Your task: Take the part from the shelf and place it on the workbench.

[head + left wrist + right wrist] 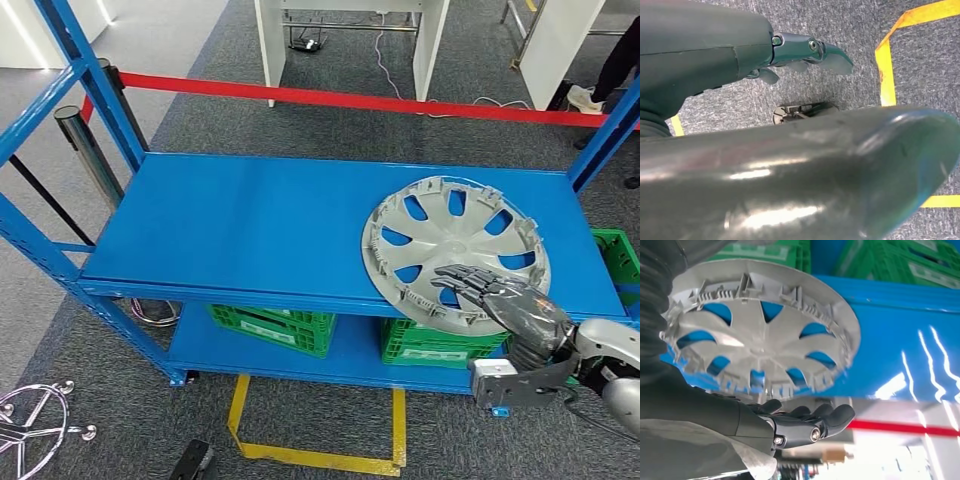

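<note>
Where the blue shelf (249,225) runs across the scene, its upper deck carries one item: a grey wheel cover (453,245), lying flat, inner ribbed side up, at the right end of the deck, its near edge hanging slightly past the front lip.

Right robot hand (494,300): reaching in from the near right, fingers extended and slightly spread over the near edge of the wheel cover. The right wrist view shows the dark fingers (817,420) stretched along the rim of the wheel cover (764,335); they appear to touch it, though contact cannot be confirmed. Nothing is gripped; the hand is open.

Left robot hand (806,52): hanging over grey carpet (828,20) beside yellow floor tape (887,75). Fingers extended, holding nothing.

Lower deck: two green crates (279,328), one near the middle, one toward the right (430,345) beneath the wheel cover. A further green crate (619,255) sits just beyond the shelf's right end.

Far side: a red barrier tape (340,98) stretched across, a metal post (87,150) at far left, white furniture legs (272,50) behind.

Floor, near: yellow tape outline (317,455) in front of the shelf.
</note>
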You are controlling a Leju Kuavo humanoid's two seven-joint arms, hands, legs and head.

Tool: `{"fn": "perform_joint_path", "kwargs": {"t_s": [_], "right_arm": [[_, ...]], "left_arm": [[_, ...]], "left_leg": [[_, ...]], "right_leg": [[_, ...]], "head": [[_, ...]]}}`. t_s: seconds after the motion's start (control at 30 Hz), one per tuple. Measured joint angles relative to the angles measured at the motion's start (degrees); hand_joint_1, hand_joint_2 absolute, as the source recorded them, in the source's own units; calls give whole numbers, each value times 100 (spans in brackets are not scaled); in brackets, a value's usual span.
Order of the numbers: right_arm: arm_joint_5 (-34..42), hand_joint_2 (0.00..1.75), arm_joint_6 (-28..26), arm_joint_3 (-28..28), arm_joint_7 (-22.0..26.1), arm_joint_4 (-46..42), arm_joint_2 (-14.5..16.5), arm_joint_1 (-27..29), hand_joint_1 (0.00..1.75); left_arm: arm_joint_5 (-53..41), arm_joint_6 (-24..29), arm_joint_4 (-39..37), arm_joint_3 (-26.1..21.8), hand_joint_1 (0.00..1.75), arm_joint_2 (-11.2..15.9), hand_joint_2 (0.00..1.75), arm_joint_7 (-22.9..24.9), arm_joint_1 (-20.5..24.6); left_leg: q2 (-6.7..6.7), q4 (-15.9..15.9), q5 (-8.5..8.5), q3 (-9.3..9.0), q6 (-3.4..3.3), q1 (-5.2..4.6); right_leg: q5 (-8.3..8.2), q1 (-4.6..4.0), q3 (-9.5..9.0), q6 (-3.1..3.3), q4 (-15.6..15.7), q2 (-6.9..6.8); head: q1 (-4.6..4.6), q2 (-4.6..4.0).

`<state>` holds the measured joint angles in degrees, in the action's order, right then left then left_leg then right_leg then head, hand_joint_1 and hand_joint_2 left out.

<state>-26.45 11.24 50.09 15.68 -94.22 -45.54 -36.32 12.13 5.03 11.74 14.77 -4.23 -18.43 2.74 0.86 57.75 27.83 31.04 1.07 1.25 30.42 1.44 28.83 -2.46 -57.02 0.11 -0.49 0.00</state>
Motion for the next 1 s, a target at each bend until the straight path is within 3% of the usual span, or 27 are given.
{"fn": "perform_joint_path", "kwargs": {"t_s": [0.13, 0.37, 0.5, 0.8, 1.0], "right_arm": [[-133, 175, -432, -186, 88, -489, -262, 497, 0], [-633, 175, -681, -384, 15, -696, -268, 1280, 0], [-1393, 175, -1093, -372, -263, -425, 85, 1541, 0], [-1890, 175, -1323, -377, -547, -41, 519, 1677, 0], [-2661, 175, -1890, -382, -770, 877, 1298, 1666, 0]], "left_arm": [[-7, 3, -4, -42, 0, 2, 0, -18, -5], [-101, 8, -4, -54, 0, -12, 0, -8, 8], [-153, 9, -4, -54, 0, -41, 0, 22, 52], [-203, 2, -4, -53, 0, -60, 0, 39, 70], [-338, -61, -4, -50, 0, -92, 0, 160, 128]], "left_leg": [[0, 0, 1, 3, -1, 0], [0, -3, 0, 4, -1, 0], [-1, -4, -3, 2, -4, 0], [-1, -4, -4, 5, -7, -1], [-1, -4, -7, 3, -7, 1]], "right_leg": [[0, 0, 1, 0, 1, -1], [0, -2, -1, 0, 0, -1], [-2, -3, -1, -1, 0, 0], [-2, -2, 0, -2, 0, -2], [-3, -4, -1, -2, -2, -2]], "head": [[0, 0], [0, 0], [-1, 0], [-1, 0], [-1, 0]]}}
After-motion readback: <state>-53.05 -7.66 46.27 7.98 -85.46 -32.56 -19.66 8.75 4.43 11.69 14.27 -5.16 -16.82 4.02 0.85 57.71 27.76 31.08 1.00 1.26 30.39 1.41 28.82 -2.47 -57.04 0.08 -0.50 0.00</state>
